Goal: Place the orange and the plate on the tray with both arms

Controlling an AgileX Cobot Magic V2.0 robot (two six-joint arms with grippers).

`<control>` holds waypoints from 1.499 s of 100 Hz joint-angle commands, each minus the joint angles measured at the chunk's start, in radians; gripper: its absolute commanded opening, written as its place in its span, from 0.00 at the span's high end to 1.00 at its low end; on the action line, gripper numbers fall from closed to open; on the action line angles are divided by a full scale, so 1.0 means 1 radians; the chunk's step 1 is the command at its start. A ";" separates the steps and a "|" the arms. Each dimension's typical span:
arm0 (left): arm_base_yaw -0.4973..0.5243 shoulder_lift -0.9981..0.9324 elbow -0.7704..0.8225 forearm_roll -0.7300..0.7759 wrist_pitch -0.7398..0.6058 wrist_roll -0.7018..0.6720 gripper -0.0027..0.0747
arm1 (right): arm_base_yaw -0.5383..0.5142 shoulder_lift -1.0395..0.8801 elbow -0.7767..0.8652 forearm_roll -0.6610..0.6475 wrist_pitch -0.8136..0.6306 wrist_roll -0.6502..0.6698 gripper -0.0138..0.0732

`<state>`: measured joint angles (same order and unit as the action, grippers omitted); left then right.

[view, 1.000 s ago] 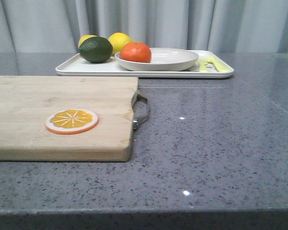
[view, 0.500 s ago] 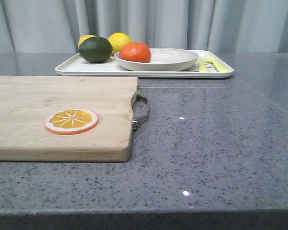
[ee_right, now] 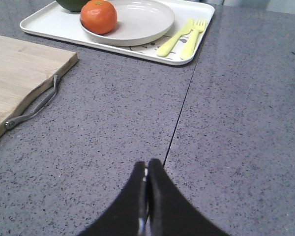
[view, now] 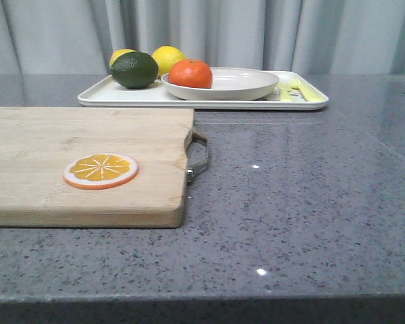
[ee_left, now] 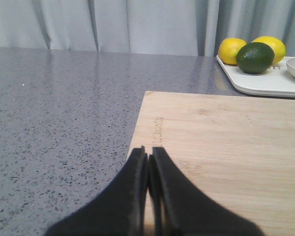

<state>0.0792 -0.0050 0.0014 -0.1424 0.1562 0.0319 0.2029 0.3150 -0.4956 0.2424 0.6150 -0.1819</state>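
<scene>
The orange (view: 191, 73) sits in the left part of the off-white plate (view: 239, 84), and the plate rests on the white tray (view: 115, 96) at the back of the table. Both show in the right wrist view, the orange (ee_right: 98, 16) in the plate (ee_right: 140, 19) on the tray (ee_right: 44, 22). My left gripper (ee_left: 148, 151) is shut and empty above the near corner of the cutting board. My right gripper (ee_right: 147, 163) is shut and empty over bare grey table, well short of the tray. Neither gripper shows in the front view.
A wooden cutting board (view: 47, 155) with a metal handle (view: 199, 156) lies at the left and carries a flat orange slice disc (view: 100, 170). A dark green lime (view: 134, 69) and two lemons (view: 169, 57) share the tray's left end. Yellow-green cutlery (ee_right: 183, 37) lies at its right end.
</scene>
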 commanded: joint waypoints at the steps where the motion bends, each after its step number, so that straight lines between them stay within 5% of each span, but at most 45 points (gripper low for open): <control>1: 0.003 -0.033 0.009 -0.002 -0.067 0.002 0.99 | -0.002 0.006 -0.025 0.000 -0.076 -0.012 0.92; 100: 0.003 -0.033 0.009 -0.002 -0.067 0.002 0.99 | -0.003 0.006 -0.018 -0.012 -0.090 -0.012 0.92; 116: 0.003 -0.033 0.009 -0.002 -0.067 0.002 0.99 | -0.003 0.004 0.059 -0.076 -0.253 0.007 0.92; 150: 0.003 -0.033 0.009 -0.002 -0.067 0.002 0.99 | -0.034 -0.111 0.243 -0.322 -0.569 0.278 0.92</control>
<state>0.0792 -0.0050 0.0014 -0.1424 0.1632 0.0319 0.1896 0.2209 -0.2587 -0.0303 0.1832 0.0639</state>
